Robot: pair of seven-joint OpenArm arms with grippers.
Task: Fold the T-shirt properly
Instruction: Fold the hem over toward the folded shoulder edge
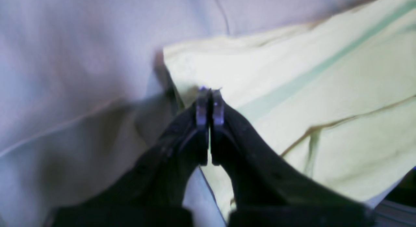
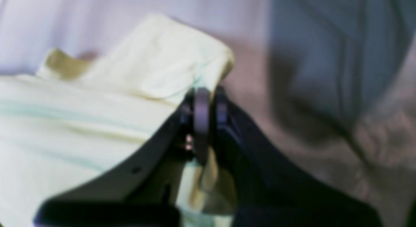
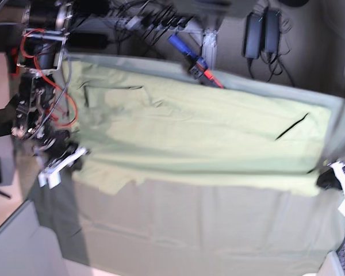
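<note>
One T-shirt (image 3: 201, 144) lies spread across the cloth-covered surface (image 3: 190, 230), stretched between two arms at opposite ends. The left pincer (image 1: 210, 93) is closed on the shirt's edge near a corner; the right pincer (image 2: 203, 97) is likewise clamped on a bunched fold of the fabric (image 2: 156, 64). In my judgement both ends are gripped together so that one edge can be raised evenly and carried over in a fold. Count: one shirt, two pincers, both occupied. A dark slit (image 3: 292, 127) marks the shirt.
</note>
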